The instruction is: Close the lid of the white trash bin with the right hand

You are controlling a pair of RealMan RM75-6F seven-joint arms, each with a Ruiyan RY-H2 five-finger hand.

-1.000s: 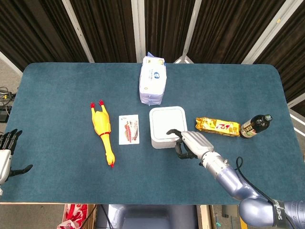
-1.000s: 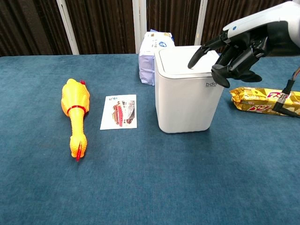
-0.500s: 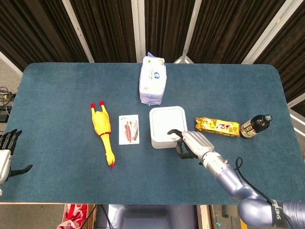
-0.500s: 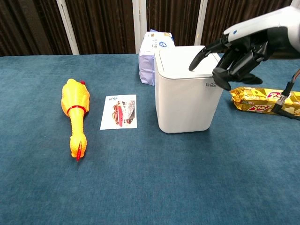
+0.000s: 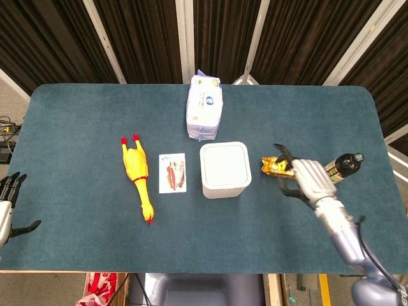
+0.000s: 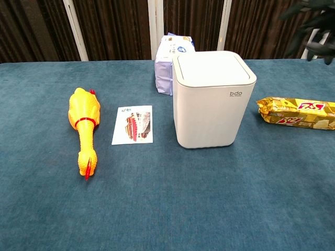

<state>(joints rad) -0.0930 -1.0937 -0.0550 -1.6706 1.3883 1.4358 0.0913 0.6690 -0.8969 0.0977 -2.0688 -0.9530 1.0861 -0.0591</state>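
Observation:
The white trash bin stands mid-table, its lid lying flat and level on top. My right hand hovers to the right of the bin, apart from it and over the gold snack pack. Its fingers are loosely spread and hold nothing. In the chest view that right hand is only a dark blur at the top right corner. At the left edge of the head view, off the table, my left hand hangs with its fingers apart and empty.
A yellow rubber chicken and a small printed card lie left of the bin. Behind it sits a pack of wipes. To its right lie the gold snack pack and a dark bottle.
My right hand has left the bin's front right corner and swung up and to the right, over the snack pack. The bin and my left hand have stayed put.

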